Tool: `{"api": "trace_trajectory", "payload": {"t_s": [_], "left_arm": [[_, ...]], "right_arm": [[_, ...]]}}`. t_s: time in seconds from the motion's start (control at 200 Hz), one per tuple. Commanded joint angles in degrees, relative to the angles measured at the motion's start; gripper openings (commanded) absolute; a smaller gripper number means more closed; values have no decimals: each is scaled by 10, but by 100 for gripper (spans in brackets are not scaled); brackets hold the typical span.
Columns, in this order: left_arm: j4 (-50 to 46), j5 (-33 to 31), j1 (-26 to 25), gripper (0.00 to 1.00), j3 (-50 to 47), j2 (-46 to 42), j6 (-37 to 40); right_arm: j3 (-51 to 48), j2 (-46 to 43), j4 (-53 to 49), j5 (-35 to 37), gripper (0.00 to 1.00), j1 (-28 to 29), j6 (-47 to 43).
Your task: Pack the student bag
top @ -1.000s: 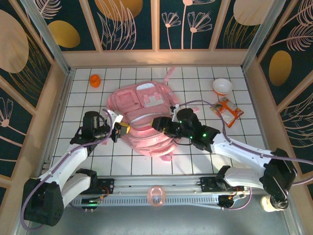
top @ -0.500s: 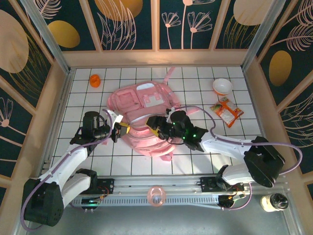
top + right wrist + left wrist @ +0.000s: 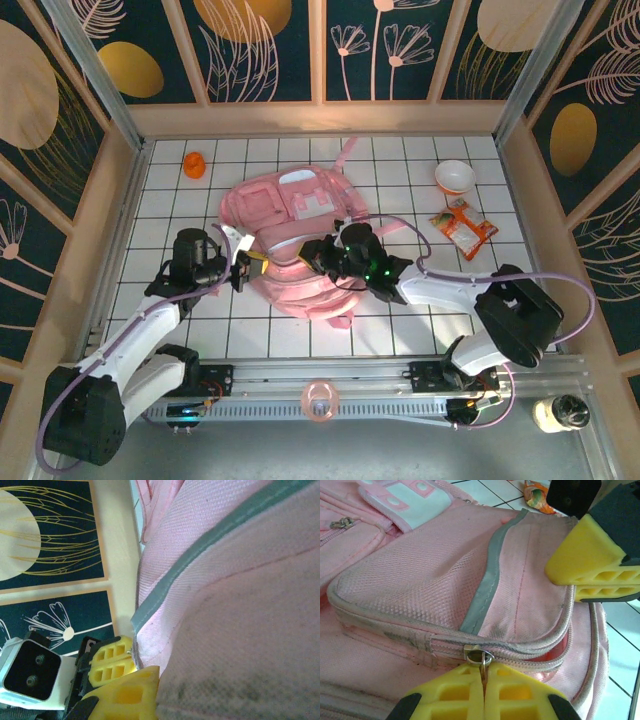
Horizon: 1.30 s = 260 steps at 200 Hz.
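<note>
The student bag [image 3: 290,205], pale pink with white panels, lies flat in the middle of the tiled table. My left gripper [image 3: 252,265] is at its left side, shut on the small metal zip pull [image 3: 480,656] of the front pocket, with the yellow fingertips [image 3: 470,685] pressed together around it. Right of the pull the zip gapes a little and shows red lining [image 3: 563,642]. My right gripper [image 3: 318,252] is shut on the pocket's piped edge, seen in the left wrist view as the right gripper [image 3: 565,584]. In the right wrist view one yellow finger [image 3: 127,695] lies against the bag fabric [image 3: 240,605].
A white bowl [image 3: 455,176] and an orange snack packet [image 3: 463,226] lie at the back right. A small orange object [image 3: 194,164] sits at the back left. A pink ring [image 3: 319,400] rests on the front rail. Wooden walls enclose the table.
My right gripper has slid left across the bag toward the left gripper and closed on the pocket edge. The left gripper has stayed on the zip pull.
</note>
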Motion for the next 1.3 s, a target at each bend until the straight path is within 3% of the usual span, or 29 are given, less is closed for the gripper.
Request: {"api": "trace_trajectory", "payload": {"t_s": [0.0,0.595,0.791,1.026,1.156,1.296], "left_arm": [[25,48,-28,0,15,-17,-28],[86,41,-173,0,45,31,-108],[134,-15,-205,0,60,68,-155],[120,-79,-224,22,92,99,-162],[68,-97,-223,43,112,80,-110],[7,-120,-224,57,122,35,-20]], "right_arm": [[31,21,33,28,0,-5,-20],[66,47,28,25,0,-9,-42],[64,44,14,15,0,-8,-56],[80,58,-16,-46,0,-11,-100],[80,53,-37,-80,0,-18,-136],[86,43,-74,-104,0,-30,-176]]}}
